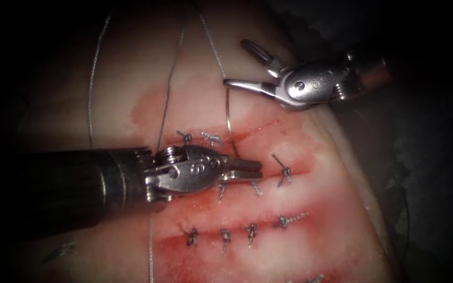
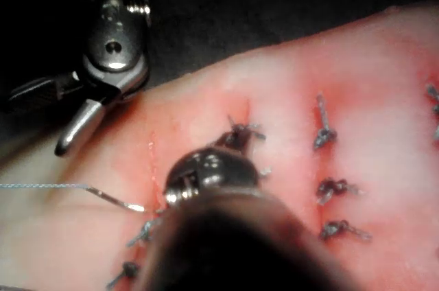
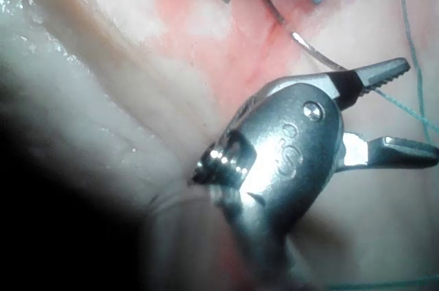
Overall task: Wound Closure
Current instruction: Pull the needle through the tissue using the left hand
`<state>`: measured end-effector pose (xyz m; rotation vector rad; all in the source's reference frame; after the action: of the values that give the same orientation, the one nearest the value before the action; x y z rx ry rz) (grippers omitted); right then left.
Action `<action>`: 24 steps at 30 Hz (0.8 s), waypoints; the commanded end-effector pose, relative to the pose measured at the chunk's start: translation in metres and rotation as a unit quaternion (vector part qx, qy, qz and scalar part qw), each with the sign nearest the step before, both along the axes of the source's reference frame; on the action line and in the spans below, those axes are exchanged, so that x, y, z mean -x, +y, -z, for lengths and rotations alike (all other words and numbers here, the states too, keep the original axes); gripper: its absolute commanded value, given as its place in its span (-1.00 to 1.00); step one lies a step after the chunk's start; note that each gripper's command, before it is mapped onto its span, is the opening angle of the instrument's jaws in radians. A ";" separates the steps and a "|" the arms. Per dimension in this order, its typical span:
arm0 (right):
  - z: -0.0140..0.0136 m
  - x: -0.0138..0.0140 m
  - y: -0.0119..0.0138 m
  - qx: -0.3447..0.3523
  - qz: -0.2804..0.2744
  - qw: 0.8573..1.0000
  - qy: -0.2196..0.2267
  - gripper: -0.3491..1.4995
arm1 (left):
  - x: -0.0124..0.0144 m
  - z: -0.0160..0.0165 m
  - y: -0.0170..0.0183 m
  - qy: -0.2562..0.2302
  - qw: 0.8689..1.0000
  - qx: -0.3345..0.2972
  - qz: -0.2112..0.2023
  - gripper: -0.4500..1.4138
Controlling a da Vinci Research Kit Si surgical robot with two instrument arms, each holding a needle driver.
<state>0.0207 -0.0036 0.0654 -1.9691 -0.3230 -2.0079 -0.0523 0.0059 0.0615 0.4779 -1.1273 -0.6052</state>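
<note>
The tissue (image 1: 310,209) sits under both tools with at least three rows of finished stitches on it, and the upper cut (image 1: 258,131) is the handy landmark here. The left tool (image 1: 250,166) comes in low from the left and lies right over that cut's stitch row, its jaws pressed together on the needle (image 1: 228,118), gripping it close to one end of the curve. From that grip the needle arcs up and away from the cut, a thin bright wire standing clear over the pale tissue above the cut, so most of its length is out in the open; whether the gripped end is still poking into the tissue can't be made out, since the jaws cover that spot. The right tool (image 1: 245,65) hangs above and to the right of the cut, jaws spread wide apart with nothing between them, the lower jaw's tip just beside the top of the needle's arc. In the right wrist view the same tool (image 3: 405,109) is gaping open with the needle (image 3: 302,44) curving past near its upper jaw, not clamped. The thread (image 1: 166,99) runs from the cut up and away across the tissue, with more strands trailing off to the cut's left side. Red fluid (image 1: 205,241) is pooled along the stitch lines. In the left wrist view the left tool (image 2: 168,198) sits on the cut with the needle (image 2: 116,200) sticking out sideways from it.
</note>
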 end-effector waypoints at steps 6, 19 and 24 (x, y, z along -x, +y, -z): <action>0.0013 0.0001 0.0012 0.006 -0.006 1.000 0.007 0.87 | -0.0003 0.0041 0.0043 -0.095 0.909 -0.350 0.204 -1.00; 0.0011 0.0005 0.0010 0.011 -0.008 1.000 0.015 0.89 | -0.0125 0.0164 0.0146 -0.278 0.864 -0.319 0.273 -1.00; 0.0015 0.0009 0.0013 0.009 -0.010 1.000 0.015 0.89 | -0.0172 0.0238 0.0185 -0.301 0.910 -0.108 0.262 -1.00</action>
<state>0.0191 -0.0022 0.0635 -1.9958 -0.3555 -1.9667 -0.0339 0.0239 0.0366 0.5503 -1.8154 -1.0875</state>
